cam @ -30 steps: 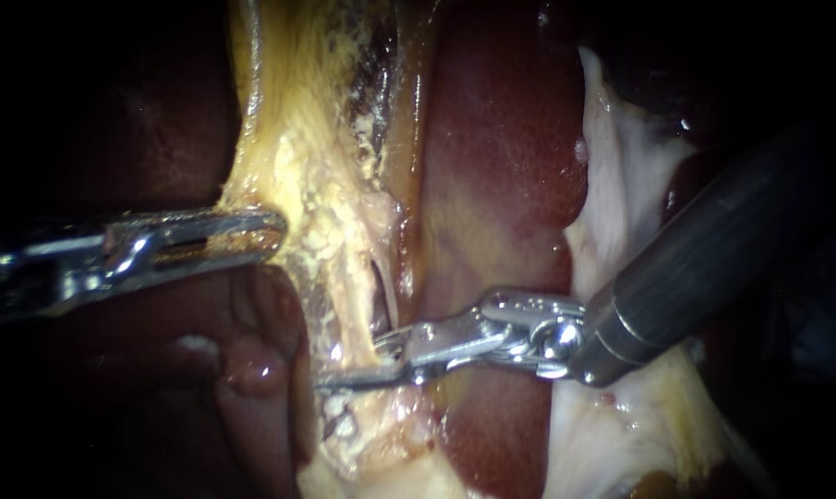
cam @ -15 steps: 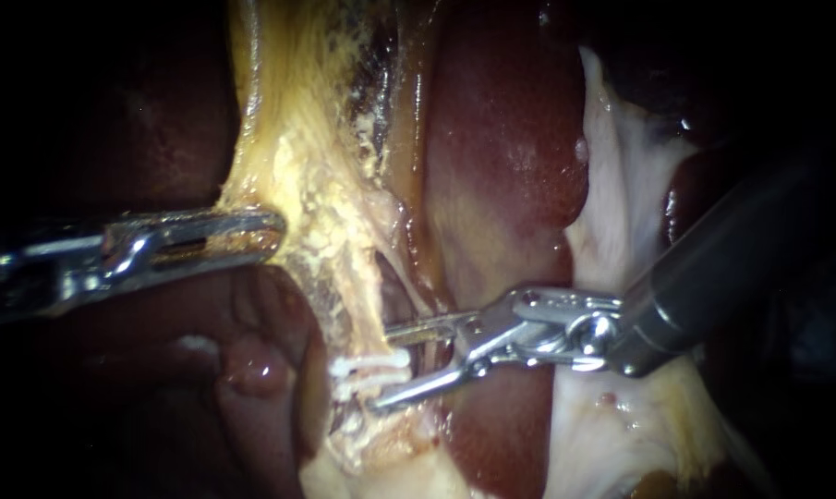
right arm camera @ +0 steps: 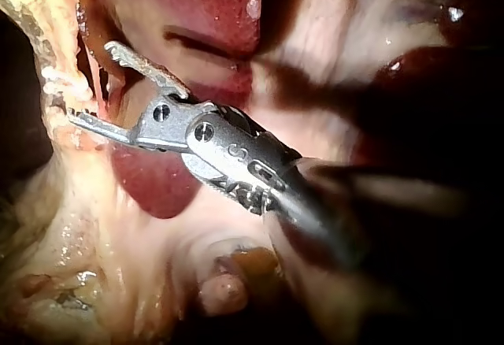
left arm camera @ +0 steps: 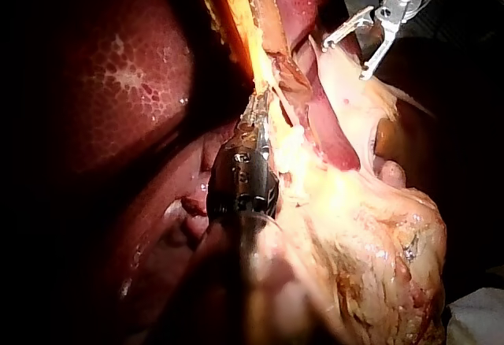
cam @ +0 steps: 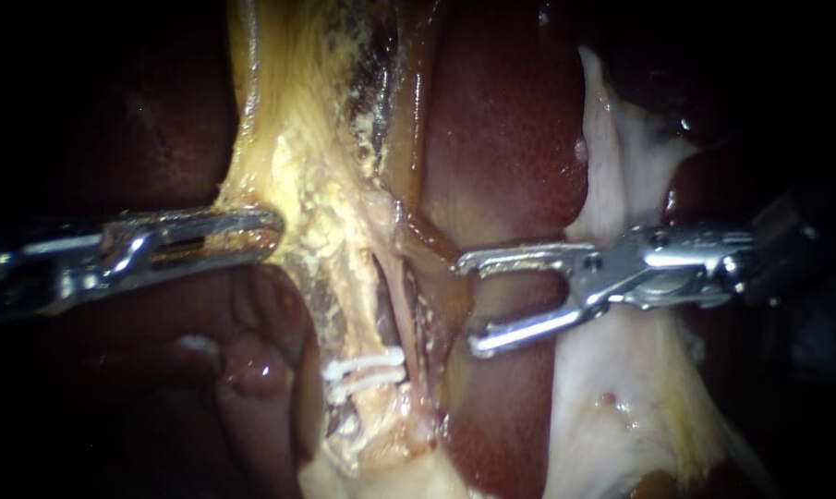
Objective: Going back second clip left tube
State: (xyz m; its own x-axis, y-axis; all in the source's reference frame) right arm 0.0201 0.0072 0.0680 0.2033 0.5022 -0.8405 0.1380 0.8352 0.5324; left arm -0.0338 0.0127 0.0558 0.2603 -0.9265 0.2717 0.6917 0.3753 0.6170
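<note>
My left instrument (cam: 256,231) comes in level from the left. Its hand is pressed together on the edge of the yellow fatty tissue (cam: 316,176), pinching it from two sides; the left wrist view shows the same grip, with the tissue running straight on ahead of the jaws.

My right instrument (cam: 468,307) comes in from the right. Its hand is spread wide and holds nothing. Both jaw tips point toward the left tube (cam: 392,310) but stand apart from it, over the dark red liver (cam: 501,139). In the right wrist view the two jaws form an open fork just beside the yellow strand, with bare liver showing between them.

The left tube is a pale strand running down the middle of the yellow tissue, between the two instruments. Two white clips sit across its lower part, below and to the left of the lower jaw of the right instrument and clear of it. Pale, glistening tissue (cam: 621,185) lies under the right instrument's shaft.
</note>
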